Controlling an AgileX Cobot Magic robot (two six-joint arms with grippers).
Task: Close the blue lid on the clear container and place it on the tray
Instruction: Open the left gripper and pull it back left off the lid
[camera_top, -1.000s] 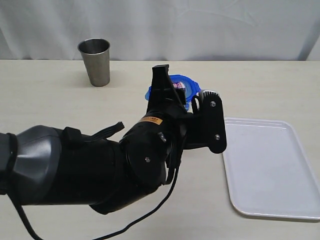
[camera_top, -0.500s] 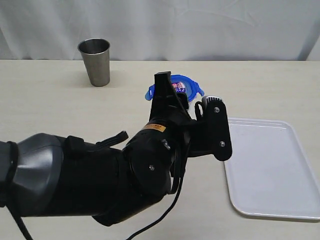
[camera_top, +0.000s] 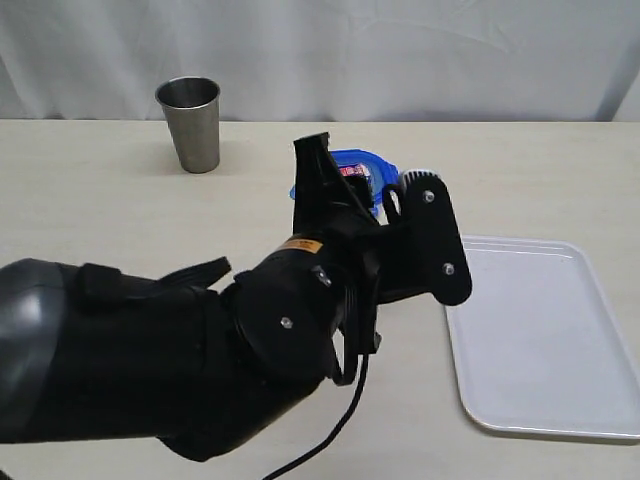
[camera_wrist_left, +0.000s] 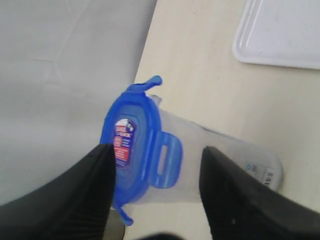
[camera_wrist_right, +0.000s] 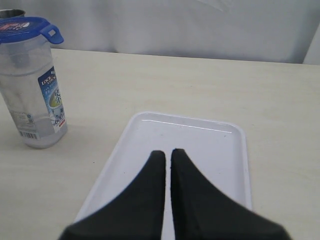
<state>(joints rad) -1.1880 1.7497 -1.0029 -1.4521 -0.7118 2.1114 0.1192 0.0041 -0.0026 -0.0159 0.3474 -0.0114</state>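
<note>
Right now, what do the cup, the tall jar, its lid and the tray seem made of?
The cup: brushed metal, likely steel, grey with a dull sheen. The clear container: transparent plastic, the table shows through it. The blue lid: glossy moulded plastic with hinged flaps. The tray: smooth white plastic, probably, with soft highlights.

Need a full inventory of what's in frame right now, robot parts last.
steel cup: 1, silver, upright, far left of the table.
clear container: 1, transparent, upright mid-table, left of the tray.
blue lid: 1, blue, on top of the clear container.
tray: 1, white, right side of the table.
table: 1, beige, under everything.
curtain: 1, white, behind the table.
left gripper: 1, black, jaws apart either side of the blue lid.
right gripper: 1, black, shut, short of the tray.
</note>
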